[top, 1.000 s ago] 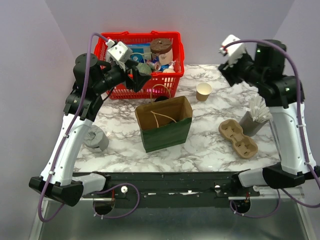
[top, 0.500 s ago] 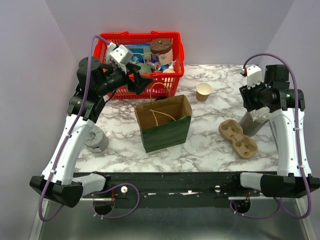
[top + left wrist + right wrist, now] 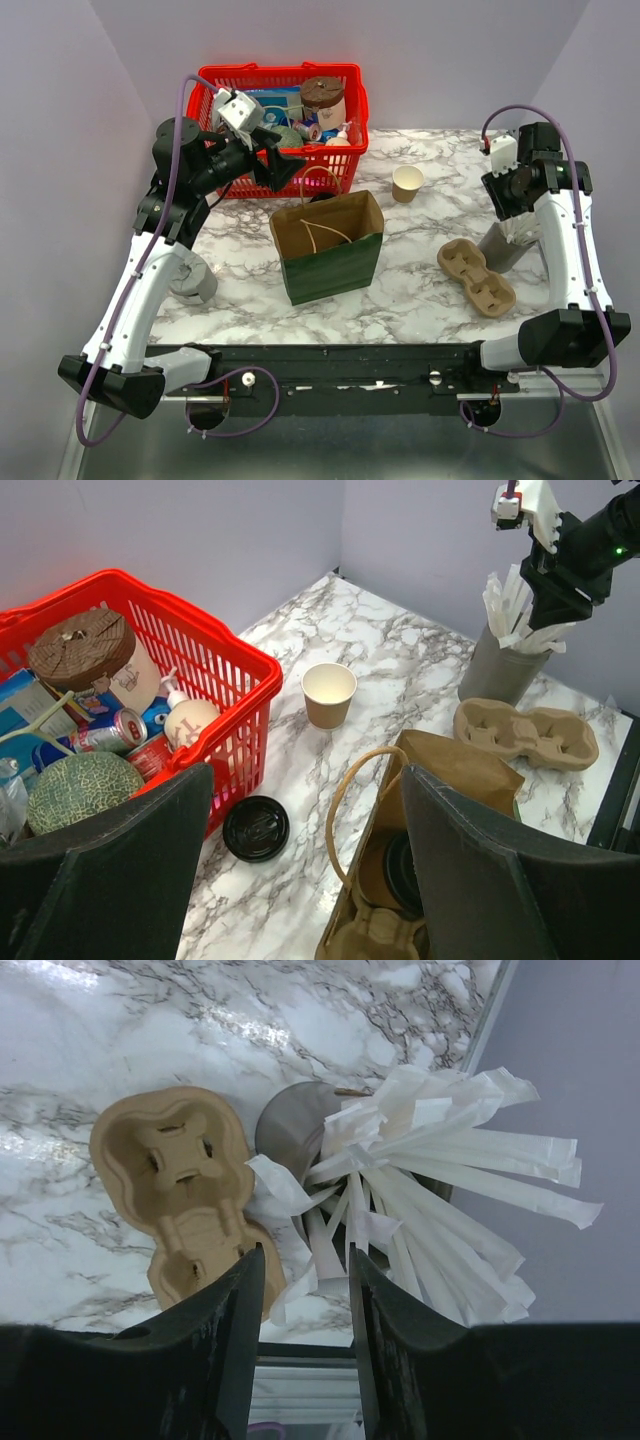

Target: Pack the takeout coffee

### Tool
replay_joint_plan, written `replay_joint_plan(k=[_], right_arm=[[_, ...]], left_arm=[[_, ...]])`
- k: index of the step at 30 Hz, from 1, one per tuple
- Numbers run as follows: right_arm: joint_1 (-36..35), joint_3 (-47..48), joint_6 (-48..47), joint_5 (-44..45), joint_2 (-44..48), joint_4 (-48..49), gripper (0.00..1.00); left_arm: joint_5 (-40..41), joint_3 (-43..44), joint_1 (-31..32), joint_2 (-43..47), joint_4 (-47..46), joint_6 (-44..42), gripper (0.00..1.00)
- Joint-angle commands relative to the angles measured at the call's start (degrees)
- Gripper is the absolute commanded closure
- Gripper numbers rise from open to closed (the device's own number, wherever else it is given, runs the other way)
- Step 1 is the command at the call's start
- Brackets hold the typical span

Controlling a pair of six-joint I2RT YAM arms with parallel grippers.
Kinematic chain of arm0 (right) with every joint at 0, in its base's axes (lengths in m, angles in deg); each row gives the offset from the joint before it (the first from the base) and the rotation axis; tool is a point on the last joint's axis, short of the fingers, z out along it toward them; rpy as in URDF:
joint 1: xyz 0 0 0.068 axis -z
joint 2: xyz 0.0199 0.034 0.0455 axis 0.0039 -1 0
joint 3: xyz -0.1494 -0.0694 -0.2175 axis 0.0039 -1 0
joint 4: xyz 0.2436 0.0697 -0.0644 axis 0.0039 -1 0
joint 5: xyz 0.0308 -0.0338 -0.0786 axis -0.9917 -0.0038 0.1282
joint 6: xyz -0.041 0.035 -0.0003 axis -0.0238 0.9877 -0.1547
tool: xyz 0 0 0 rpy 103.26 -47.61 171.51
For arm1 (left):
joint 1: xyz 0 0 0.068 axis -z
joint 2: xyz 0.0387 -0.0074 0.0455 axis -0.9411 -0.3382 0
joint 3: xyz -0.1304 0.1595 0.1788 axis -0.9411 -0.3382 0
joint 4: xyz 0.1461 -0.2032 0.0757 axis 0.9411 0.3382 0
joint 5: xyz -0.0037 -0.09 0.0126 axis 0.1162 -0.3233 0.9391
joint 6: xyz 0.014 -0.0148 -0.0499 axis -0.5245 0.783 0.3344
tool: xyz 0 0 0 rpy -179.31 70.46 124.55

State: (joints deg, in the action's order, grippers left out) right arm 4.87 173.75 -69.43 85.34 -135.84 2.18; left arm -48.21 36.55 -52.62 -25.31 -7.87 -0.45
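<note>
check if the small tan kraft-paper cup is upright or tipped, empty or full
Upright and empty: the small tan kraft-paper cup stands mouth up on the marble table, its white inside bare, no lid.

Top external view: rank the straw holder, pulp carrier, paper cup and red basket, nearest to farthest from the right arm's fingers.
1. straw holder, directly below the right arm's fingers.
2. pulp carrier, just beside the holder, toward the bases.
3. paper cup, mid-table, farther left.
4. red basket, back left.
</note>
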Motion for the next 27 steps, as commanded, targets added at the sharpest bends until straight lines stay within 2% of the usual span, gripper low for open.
replay_joint_plan(k=[1,9,19,27], right_arm=[[0.7,0.6,-0.7,4.0,-0.3,-0.5,0.55],[0.7,-0.4,-0.8,5.3,0.4,-1.1,0.59],[0.8,-1.8,-1.2,7.1,0.8,0.2,0.53],[0.7,-2.0,-1.6,6.8,1.2,-0.2,0.59]], left_arm=[[-1.2,-0.5,-0.4,1.1,-1.0,0.1,0.16],[-1.4,-1.0,-0.4,0.9,-1.2,0.1,0.16],[-1.7,-1.0,-0.4,0.5,-2.0,0.7,0.16],[-1.7,-1.4,-0.4,0.7,-2.2,0.6,0.16]])
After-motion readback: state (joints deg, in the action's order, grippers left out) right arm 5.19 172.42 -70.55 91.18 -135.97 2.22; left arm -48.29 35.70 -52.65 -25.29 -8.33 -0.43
